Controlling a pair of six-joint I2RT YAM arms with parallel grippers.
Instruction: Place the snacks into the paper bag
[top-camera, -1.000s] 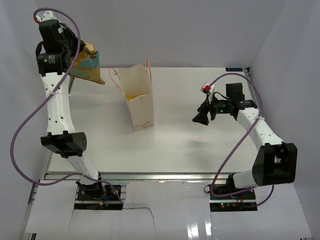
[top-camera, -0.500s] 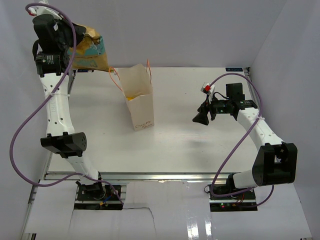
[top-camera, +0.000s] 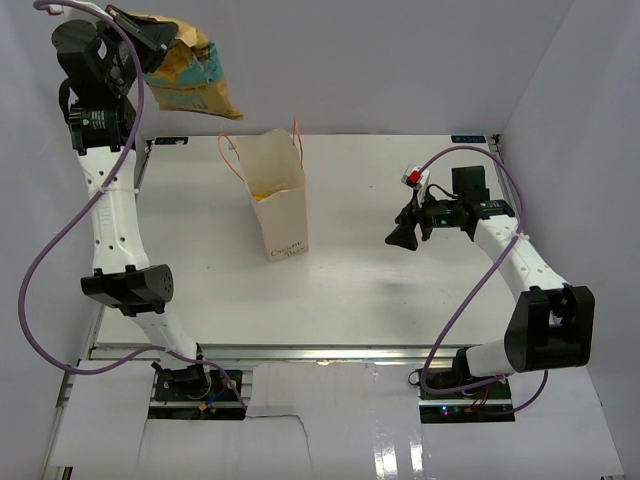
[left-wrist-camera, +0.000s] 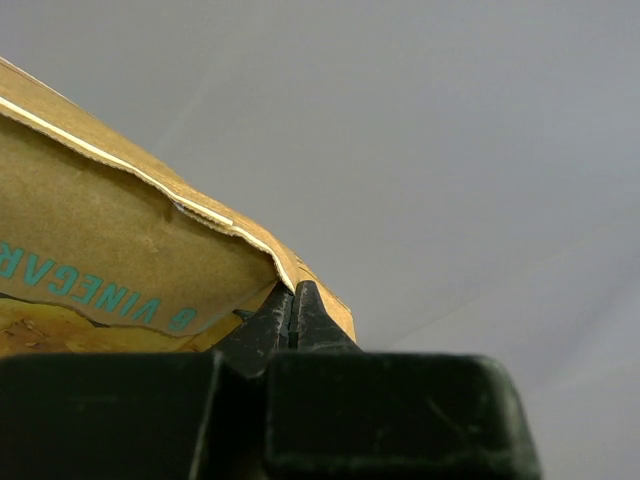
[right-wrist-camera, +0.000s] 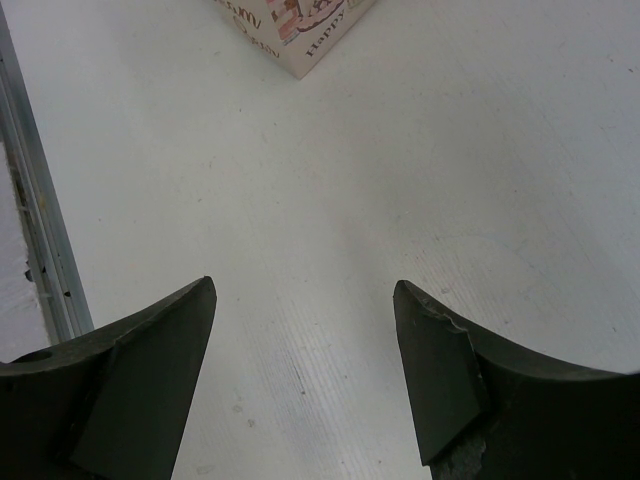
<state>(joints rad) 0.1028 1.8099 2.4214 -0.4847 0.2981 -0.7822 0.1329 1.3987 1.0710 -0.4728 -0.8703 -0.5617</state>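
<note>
**Orange-yellow chip bag hanging off one skinny pinch**

So the left gripper (left-wrist-camera: 292, 300) is clamped right down, jaws nearly touching, with only the thin sealed edge of the chip bag (left-wrist-camera: 110, 250) caught between the tips. The rest of the pack dangles out from it, puffy-looking, and that's my first worry. Crinkly film on such a small bite could slide free mid-swing and land on the table (top-camera: 400, 300) instead.

Further out, the paper bag (top-camera: 275, 195) stands upright well below the gripper and off toward the other arm, mouth open. The pack looks about as wide as that mouth. If it comes in crooked I reckon it snags the rim or the cord handles (top-camera: 228, 150) and tips the whole thing, since nothing's steadying it.

The right gripper (right-wrist-camera: 305, 300) is way out past the paper bag, jaws spread wide, holding nothing, hovering over the table
</note>
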